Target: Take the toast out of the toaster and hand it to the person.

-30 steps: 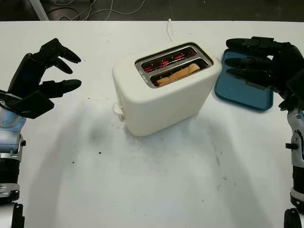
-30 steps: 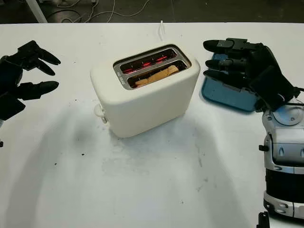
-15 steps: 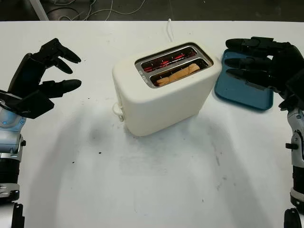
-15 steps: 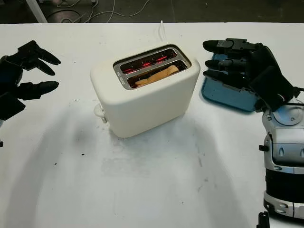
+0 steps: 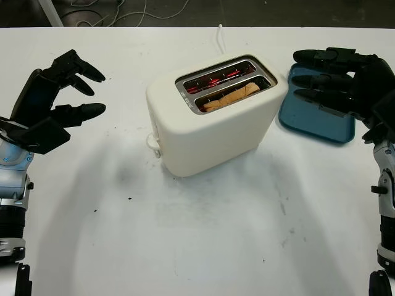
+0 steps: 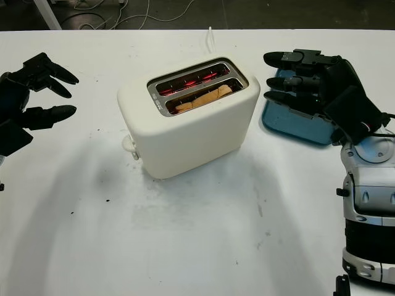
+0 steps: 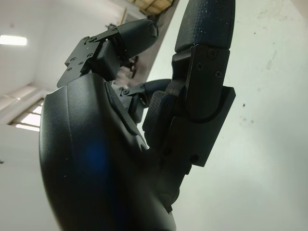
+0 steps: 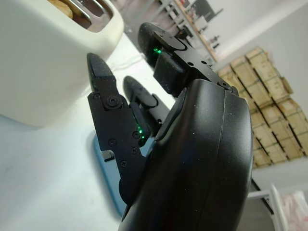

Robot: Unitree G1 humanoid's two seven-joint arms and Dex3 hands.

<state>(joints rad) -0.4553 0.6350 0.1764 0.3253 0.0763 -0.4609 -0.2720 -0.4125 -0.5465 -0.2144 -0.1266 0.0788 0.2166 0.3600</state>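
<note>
Landmark = toaster (image 5: 216, 114), mid-table.

Well left of the toaster: your left hand (image 5: 52, 102), open, holding nothing, up off the table (image 5: 203, 240). Lots of bare white surface between it and the toaster, so free room to swing in from that side.

In the toaster: the toast (image 5: 231, 97) sits in the slot nearer you, top edge a little below the slot rim. Far slot glows red, so judge the elements hot. Toast will prob be light, stiff but brittle, rough not slippery; too much squeeze likely cracks it. Take hold by pinching the top edge, fingertips across the slice's thin faces, lift straight up. Slot is narrow w/ metal walls close either side, so little room for fingers; watch the hot rim.

Just right of the toaster: right hand (image 6: 308, 77), open, nothing held, fingertips toward the toaster's end, hovering over a blue tray (image 5: 321, 123). It's the closer hand. Behind the toaster, a white cord (image 5: 219, 37) runs to the far table edge.
</note>
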